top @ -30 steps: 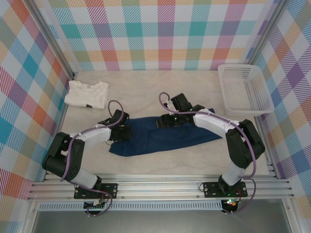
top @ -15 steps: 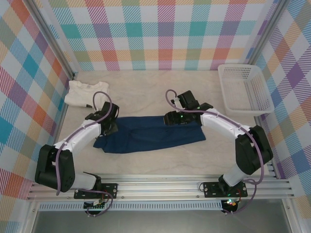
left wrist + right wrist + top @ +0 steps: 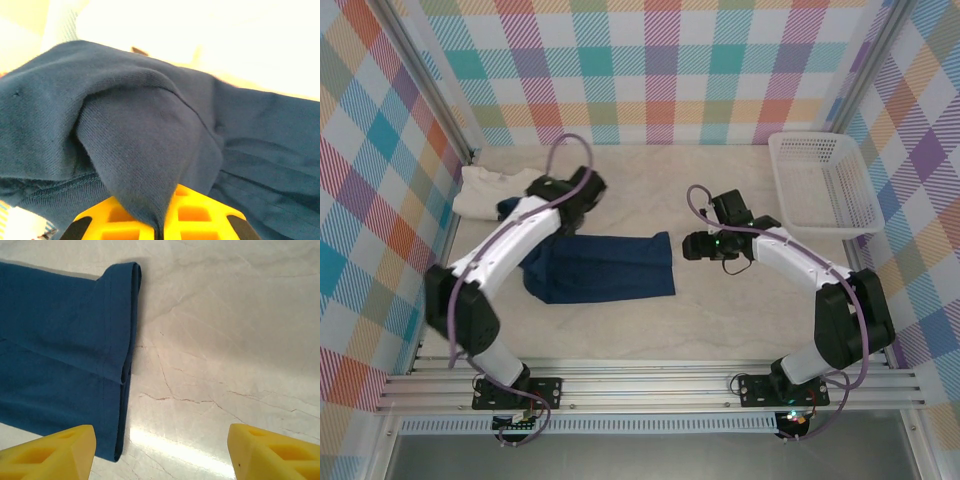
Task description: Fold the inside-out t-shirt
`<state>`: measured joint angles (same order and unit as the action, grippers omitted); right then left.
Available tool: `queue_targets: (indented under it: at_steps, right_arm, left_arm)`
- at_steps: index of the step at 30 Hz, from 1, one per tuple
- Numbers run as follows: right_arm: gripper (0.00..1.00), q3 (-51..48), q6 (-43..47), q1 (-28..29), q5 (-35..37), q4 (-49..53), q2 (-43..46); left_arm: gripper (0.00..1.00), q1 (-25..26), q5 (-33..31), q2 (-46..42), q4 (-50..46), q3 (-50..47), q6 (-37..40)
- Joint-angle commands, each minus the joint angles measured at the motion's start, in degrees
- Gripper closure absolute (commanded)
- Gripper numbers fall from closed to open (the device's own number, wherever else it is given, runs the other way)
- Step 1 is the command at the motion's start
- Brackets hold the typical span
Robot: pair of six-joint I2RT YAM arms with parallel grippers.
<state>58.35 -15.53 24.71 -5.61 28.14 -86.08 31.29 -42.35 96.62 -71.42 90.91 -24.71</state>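
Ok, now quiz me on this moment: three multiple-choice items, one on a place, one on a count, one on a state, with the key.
1. Where does the white basket stand on the table?
A. far right corner
B. near left corner
C. centre

2. How many shirts lie on the table?
A. one
B. two
C. four

3. How is the right gripper?
A. shut on cloth
B. open, holding nothing
C. shut on the basket

Key:
1 A, it sits at the back by the right wall.
2 B, there are the navy t-shirt and a cream-white shirt.
3 B, its jaws stand wide apart over bare table beside the t-shirt's edge.
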Motion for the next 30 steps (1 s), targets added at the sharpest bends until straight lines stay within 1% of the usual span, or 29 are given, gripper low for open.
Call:
queue_targets:
  at_steps: [1, 5, 7, 12, 16, 24, 26, 27, 30]
  right_arm:
    - [0.3, -1.5, -0.2, -0.3, -1.8, -0.6, 0.4]
    - [0.3, -3.3, -1.4, -0.4, -3.5, -1.6, 0.1]
    - [0.3, -4.1, -1.8, -0.5, -3.1, -1.7, 0.4]
    - [0.3, -6.1, -2.4, -1.8, -2.2, -2.2, 2.1]
    - [0.3, -7.6, -3.2, -2.9, -1.7, -2.6, 3.6]
    - [0.3, -9.7, -4.8, -3.6, 0.1, -3.1, 5.5]
    - [0.3, -10.1, -5.0, -3.6, 0.5, -3.2, 6.0]
    - [0.3, -10.3, -5.1, -3.5, 0.7, -3.0, 6.3]
    - [0.3, -11.3, -5.5, -3.5, 1.8, -2.2, 8.0]
  left_arm:
    - [1.0, 5.1, -0.7, 7.9, -9.6, 8.2, -1.7]
    - [1.0, 9.4, 3.8, 17.4, -11.3, 17.9, -1.3]
    - [1.0, 11.6, 5.0, 21.4, -12.1, 21.8, -1.3]
    - [1.0, 15.7, 8.0, 29.4, -12.7, 27.4, -0.2]
    - [1.0, 16.6, 9.8, 31.7, -11.9, 28.6, 0.7]
    - [0.99, 16.9, 17.1, 34.4, -5.5, 28.6, 0.5]
    - [0.92, 16.6, 19.7, 36.0, -2.9, 29.8, 0.0]
    - [0.84, 16.5, 21.8, 37.1, -1.7, 30.8, -0.2]
    - [0.65, 16.3, 24.6, 38.8, 1.2, 33.8, -1.1]
